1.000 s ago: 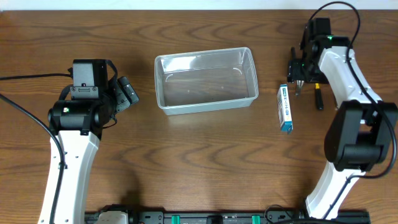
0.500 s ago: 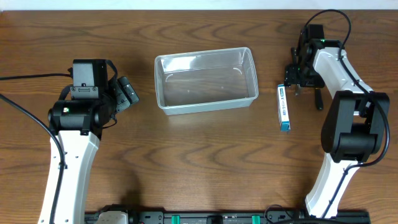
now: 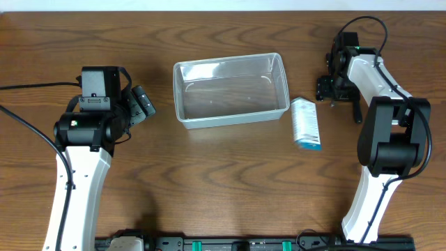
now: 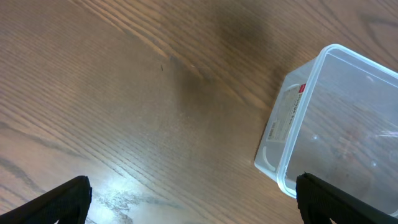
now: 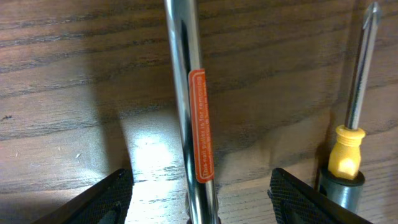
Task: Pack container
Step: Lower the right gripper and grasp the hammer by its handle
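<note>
Container [image 3: 231,90] lies mid-desk [image 3: 223,181]; left gripper [image 3: 144,104], released, is just left of it; right gripper [image 5: 202,202], spread wide astride a chrome rod [image 5: 183,74] beside a screwdriver [image 5: 344,158], is well right of it, past the box [image 3: 305,123]

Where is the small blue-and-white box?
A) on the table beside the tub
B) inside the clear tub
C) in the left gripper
A: the box lies on the table, just outside the tub, near its right end.
</note>
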Controlling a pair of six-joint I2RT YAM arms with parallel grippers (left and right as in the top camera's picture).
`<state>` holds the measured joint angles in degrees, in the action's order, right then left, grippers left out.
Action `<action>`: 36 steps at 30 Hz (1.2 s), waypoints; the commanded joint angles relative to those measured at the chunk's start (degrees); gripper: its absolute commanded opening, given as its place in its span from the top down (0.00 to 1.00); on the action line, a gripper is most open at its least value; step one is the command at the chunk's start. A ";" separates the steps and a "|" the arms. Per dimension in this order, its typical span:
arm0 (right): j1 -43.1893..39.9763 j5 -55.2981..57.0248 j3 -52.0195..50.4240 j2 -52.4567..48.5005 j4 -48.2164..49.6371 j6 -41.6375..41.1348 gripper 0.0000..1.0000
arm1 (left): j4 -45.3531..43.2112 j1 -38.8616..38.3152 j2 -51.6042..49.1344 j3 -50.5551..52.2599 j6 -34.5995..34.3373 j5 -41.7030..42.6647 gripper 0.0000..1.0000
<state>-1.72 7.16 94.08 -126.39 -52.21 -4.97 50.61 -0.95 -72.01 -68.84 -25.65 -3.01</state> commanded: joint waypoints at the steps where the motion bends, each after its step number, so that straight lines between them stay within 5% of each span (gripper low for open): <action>1: -0.63 -0.09 -0.15 -0.42 0.13 0.33 0.27 | 0.13 0.24 -0.44 -0.61 0.11 -0.70 0.02; 12: -0.81 -0.09 -0.15 -0.42 -0.04 0.33 0.36 | 0.13 0.24 -0.44 -0.61 0.11 -0.70 0.02; 16: -1.14 -0.09 -0.15 -0.42 -0.20 0.33 0.52 | 0.13 0.24 -0.44 -0.61 0.11 -0.70 0.02; 23: -1.95 -0.07 -0.15 -0.42 -0.28 0.33 0.99 | 0.13 0.24 -0.44 -0.61 0.11 -0.70 0.02; 36: -1.22 -0.11 13.51 0.83 -8.09 1.62 0.99 | 0.13 0.24 -0.44 -0.61 0.11 -0.70 0.02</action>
<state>-2.98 6.66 101.84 -126.41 -59.46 -4.43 50.61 -0.95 -72.01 -68.84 -25.67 -3.01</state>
